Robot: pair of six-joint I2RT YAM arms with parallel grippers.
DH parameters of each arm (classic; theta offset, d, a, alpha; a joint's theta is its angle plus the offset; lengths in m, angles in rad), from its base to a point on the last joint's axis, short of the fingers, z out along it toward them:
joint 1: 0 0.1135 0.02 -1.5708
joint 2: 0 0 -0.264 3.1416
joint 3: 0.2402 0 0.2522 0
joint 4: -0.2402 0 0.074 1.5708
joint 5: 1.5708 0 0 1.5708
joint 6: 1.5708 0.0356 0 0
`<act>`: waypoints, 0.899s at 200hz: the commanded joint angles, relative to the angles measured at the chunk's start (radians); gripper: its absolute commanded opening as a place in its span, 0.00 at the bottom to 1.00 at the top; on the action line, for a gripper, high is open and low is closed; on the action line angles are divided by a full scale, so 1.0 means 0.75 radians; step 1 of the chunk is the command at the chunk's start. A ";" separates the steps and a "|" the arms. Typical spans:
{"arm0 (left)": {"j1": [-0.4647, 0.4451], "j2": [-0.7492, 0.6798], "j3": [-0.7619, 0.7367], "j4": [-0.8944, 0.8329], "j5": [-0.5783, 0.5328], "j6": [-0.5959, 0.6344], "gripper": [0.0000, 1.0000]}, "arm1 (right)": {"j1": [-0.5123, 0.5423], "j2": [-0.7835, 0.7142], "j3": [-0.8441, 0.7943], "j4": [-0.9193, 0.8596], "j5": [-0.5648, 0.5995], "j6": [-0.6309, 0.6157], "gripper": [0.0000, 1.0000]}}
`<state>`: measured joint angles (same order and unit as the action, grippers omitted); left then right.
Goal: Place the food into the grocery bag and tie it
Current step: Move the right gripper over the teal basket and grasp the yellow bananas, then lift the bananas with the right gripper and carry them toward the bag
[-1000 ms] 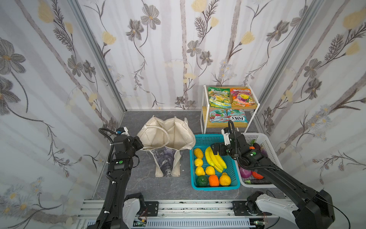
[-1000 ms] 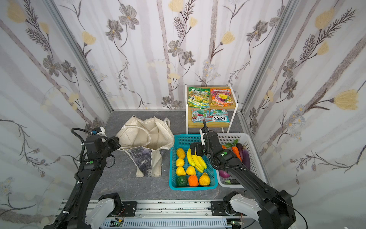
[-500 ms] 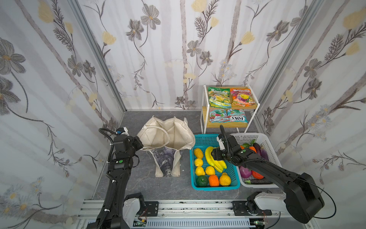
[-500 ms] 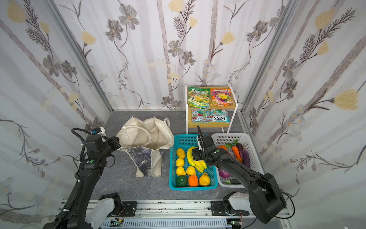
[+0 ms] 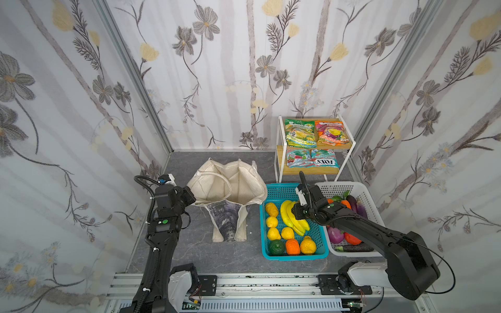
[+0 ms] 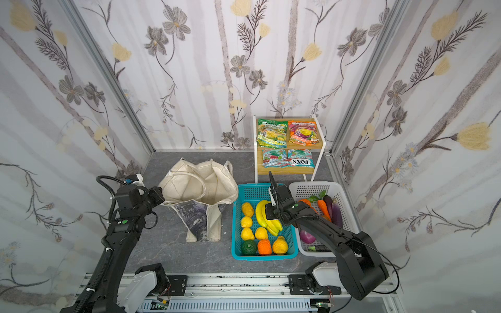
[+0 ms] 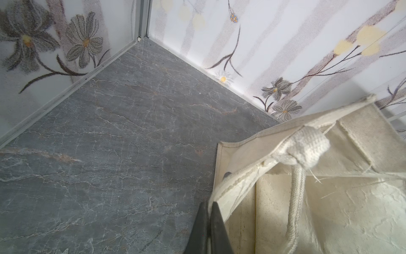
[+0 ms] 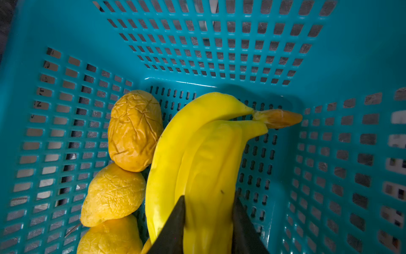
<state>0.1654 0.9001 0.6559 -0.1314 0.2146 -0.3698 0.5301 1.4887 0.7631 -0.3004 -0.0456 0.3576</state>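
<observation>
The cream grocery bag [image 5: 230,187] [image 6: 200,184] stands open on the grey floor, with its dark print facing forward. My left gripper [image 5: 193,196] [image 7: 209,205] is shut on the bag's left rim [image 7: 222,189], and the strap handle [image 7: 296,176] hangs just inside. The yellow banana bunch [image 5: 288,216] [image 8: 197,143] lies in the teal basket [image 5: 282,189]. My right gripper [image 5: 294,210] [image 8: 208,196] is down in that basket, shut on the bunch with one finger pressed against each side of a banana. Yellow fruit [image 8: 134,129], oranges [image 5: 292,246] and a green avocado [image 5: 277,247] lie beside it.
A white basket [image 5: 339,187] to the right holds a purple onion [image 5: 336,235], carrots and aubergines. A small two-level shelf [image 5: 279,162] at the back right carries several candy packets [image 5: 314,135]. Patterned walls close in on three sides.
My right gripper has dropped lower into the teal basket and closed its wide-open jaws onto the banana bunch. The left arm and the bag have not moved.
</observation>
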 commanded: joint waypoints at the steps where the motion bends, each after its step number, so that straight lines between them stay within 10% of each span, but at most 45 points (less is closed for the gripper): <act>1: 0.001 -0.008 -0.005 0.024 0.004 -0.003 0.00 | 0.001 0.015 0.005 0.028 -0.009 -0.015 0.30; 59: 0.004 -0.008 -0.005 0.024 0.010 -0.006 0.00 | 0.000 -0.041 0.005 0.015 0.034 -0.011 0.14; 180: 0.003 -0.004 -0.006 0.024 0.023 -0.010 0.00 | 0.003 -0.332 0.084 -0.026 0.021 -0.029 0.15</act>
<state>0.1665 0.8967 0.6544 -0.1310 0.2260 -0.3729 0.5301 1.2831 0.8055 -0.3485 -0.0193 0.3573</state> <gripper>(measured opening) 0.051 0.231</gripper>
